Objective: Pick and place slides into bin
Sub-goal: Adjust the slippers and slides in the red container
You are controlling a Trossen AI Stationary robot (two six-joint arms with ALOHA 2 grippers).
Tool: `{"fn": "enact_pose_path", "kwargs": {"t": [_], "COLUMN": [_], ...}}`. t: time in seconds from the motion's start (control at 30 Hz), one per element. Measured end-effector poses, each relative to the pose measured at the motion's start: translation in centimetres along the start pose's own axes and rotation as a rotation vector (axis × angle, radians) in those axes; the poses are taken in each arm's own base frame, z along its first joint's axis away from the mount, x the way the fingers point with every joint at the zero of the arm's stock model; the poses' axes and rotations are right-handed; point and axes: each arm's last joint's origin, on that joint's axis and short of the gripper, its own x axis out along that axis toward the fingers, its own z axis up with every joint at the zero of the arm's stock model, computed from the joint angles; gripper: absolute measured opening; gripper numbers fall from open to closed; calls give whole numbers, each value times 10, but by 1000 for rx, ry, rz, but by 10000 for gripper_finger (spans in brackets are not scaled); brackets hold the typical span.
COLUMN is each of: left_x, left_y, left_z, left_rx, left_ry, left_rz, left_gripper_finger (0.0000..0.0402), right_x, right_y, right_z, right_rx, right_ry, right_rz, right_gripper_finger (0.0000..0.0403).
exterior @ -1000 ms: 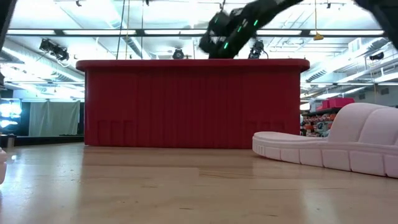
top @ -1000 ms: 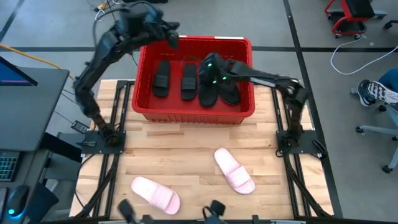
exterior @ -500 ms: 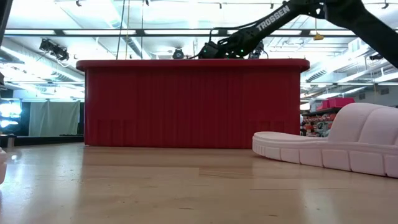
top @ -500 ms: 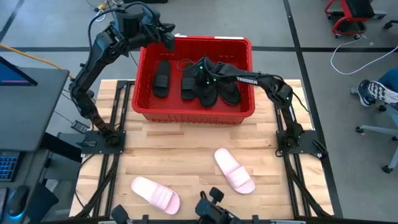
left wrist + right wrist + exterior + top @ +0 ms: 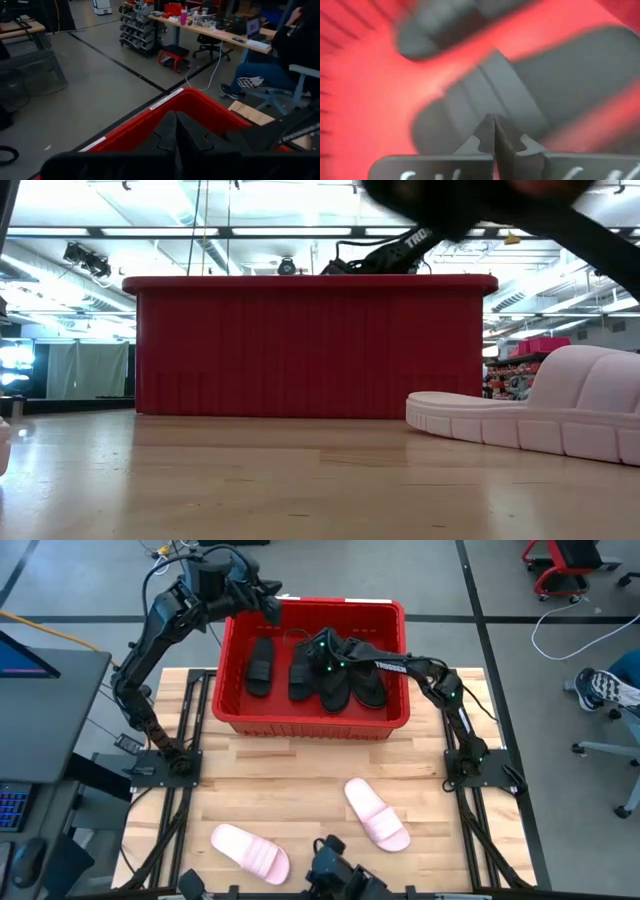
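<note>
Bright overhead ceiling lights, soft shadows, right wrist view heavily blurred, perhaps motion, low view foreground smeared

four slides (image 5: 318, 670) in bin (image 5: 310, 718) | two slides (image 5: 377, 814) on table (image 5: 310, 775) before it

text: "TROSSEN" | on: right arm (image 5: 392, 666) forearm link | other labels: unreadable

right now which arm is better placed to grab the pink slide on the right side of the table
Probably the right. Its base stands nearest that pink slide, and its claw is low inside the bin. The left claw is by the bin's far left corner, farther away.
</note>
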Motion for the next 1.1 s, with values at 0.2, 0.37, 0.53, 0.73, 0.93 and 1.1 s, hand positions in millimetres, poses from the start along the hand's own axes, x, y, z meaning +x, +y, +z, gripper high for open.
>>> {"fn": "enact_pose_path", "kwargs": {"t": [0.2,0.37,0.53,0.73,0.93,1.1], "left_x": [0,0,0,0,0,0], "left_y": [0,0,1,0,1,0], "left_z": [-2,-6,-7,-7,-6,-6], "left_rx": [12,8,8,8,7,7], "left_ry": [20,66,68,69,66,66], "left_rz": [1,9,12,11,12,11], "left_gripper_finger": [5,17,7,15,7,12], "right_x": [-1,-11,-14,-10,3,7], "right_y": [-1,-15,-33,-41,-42,-40], "right_z": [10,5,0,-2,-8,-13], "right_rx": [-22,111,170,258,324,337], "right_ry": [-117,-10,11,-3,-2,33], "right_rz": [360,24,-112,-96,-85,-68], "right_gripper_finger": [0,0,0,0,0,0]}}
